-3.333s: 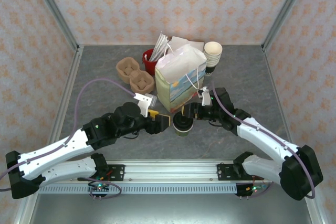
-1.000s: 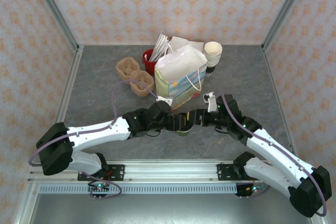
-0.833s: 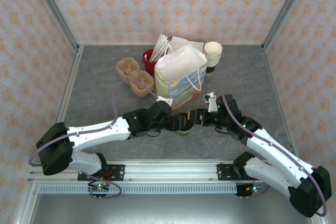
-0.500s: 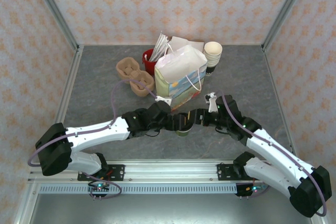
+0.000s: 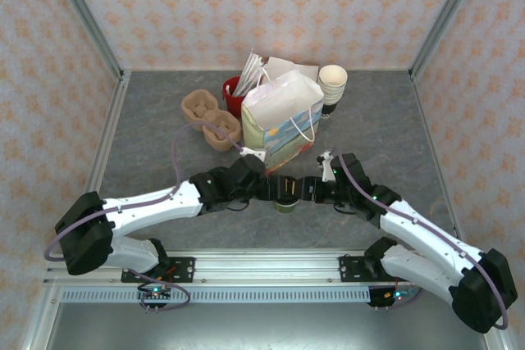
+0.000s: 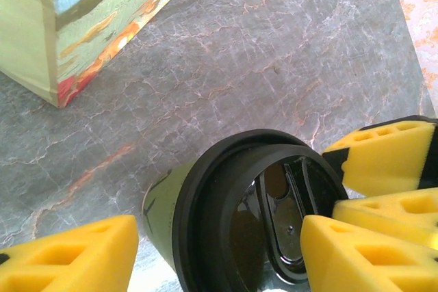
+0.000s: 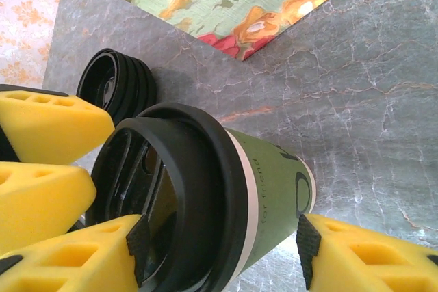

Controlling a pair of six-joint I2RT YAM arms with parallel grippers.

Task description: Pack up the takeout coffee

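Between left hand (image 5: 275,189) and right hand (image 5: 297,189): one takeout coffee (image 5: 285,195).

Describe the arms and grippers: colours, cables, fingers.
The left arm and right arm: white link shells, black joints, a lilac cable looped along each. The left gripper and right gripper: black bodies, yellow fingers with hollow cut-outs and, on the right gripper only, black inner pads.

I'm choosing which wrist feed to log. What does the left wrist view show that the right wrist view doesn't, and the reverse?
Left wrist: the paper bag's upright corner, with its plain pale side panel. Right wrist: the left gripper's black camera housing near the takeout coffee, plus lettering on the cup's green side. Both: the coffee, the bag's printed bottom edge and the grey table.
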